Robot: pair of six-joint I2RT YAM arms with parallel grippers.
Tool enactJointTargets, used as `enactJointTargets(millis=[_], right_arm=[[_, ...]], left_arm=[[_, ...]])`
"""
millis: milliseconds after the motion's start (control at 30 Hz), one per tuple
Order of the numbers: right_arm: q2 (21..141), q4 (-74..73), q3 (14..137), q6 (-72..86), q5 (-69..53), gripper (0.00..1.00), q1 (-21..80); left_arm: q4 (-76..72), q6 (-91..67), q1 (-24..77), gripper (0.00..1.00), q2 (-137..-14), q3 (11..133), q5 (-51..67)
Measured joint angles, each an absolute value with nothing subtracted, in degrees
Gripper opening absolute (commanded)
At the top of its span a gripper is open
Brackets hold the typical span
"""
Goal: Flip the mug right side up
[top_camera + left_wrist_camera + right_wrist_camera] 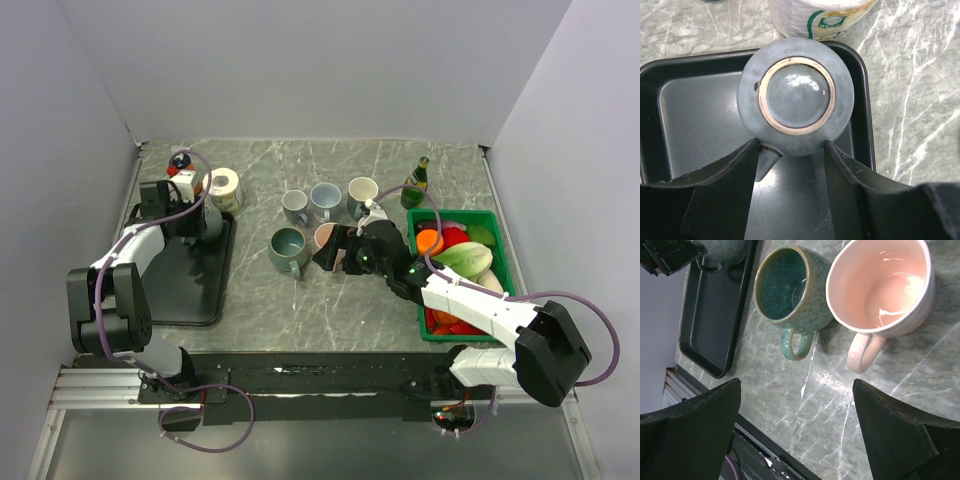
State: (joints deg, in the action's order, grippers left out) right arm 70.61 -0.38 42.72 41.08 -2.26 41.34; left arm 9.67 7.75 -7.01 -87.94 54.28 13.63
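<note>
A grey-blue mug (796, 95) stands upside down in the far right corner of a black tray (690, 115), its ringed base facing up. Its handle (765, 165) points toward the camera by my left finger. My left gripper (791, 142) reaches down over the mug, with its part-open fingers on either side of the handle. From above, the left gripper (205, 218) covers the mug at the tray's (190, 285) far right corner. My right gripper (332, 252) hovers wide open over bare table, holding nothing, just short of a green mug (785, 285) and a pink mug (880, 285).
Three more upright mugs (325, 198) stand in a row behind the green one (288, 248). A green bottle (417, 180) stands beside a green crate (508, 275) of produce on the right. A white labelled roll (820, 17) sits just beyond the tray.
</note>
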Motion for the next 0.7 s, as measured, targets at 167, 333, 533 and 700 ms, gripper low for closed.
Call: enactJointTargets(millis=[167, 333, 533, 700], right_arm=[[70.6, 0.0, 42.6, 41.1, -2.7, 0.98, 41.4], [70.6, 0.1, 42.6, 41.3, -3.1, 0.98, 41.3], [70.6, 0.1, 42.6, 41.3, -3.2, 0.97, 41.4], [70.6, 0.1, 42.6, 41.3, -3.6, 0.97, 41.3]], left_arm=[[10.1, 7.2, -5.1, 0.56, -87.5, 54.3, 10.4], [10.4, 7.2, -4.2, 0.70, -87.4, 54.3, 8.9], [13.2, 7.2, -2.7, 0.72, -87.5, 53.4, 7.2], [14.6, 7.2, -2.4, 0.59, -87.5, 52.9, 6.4]])
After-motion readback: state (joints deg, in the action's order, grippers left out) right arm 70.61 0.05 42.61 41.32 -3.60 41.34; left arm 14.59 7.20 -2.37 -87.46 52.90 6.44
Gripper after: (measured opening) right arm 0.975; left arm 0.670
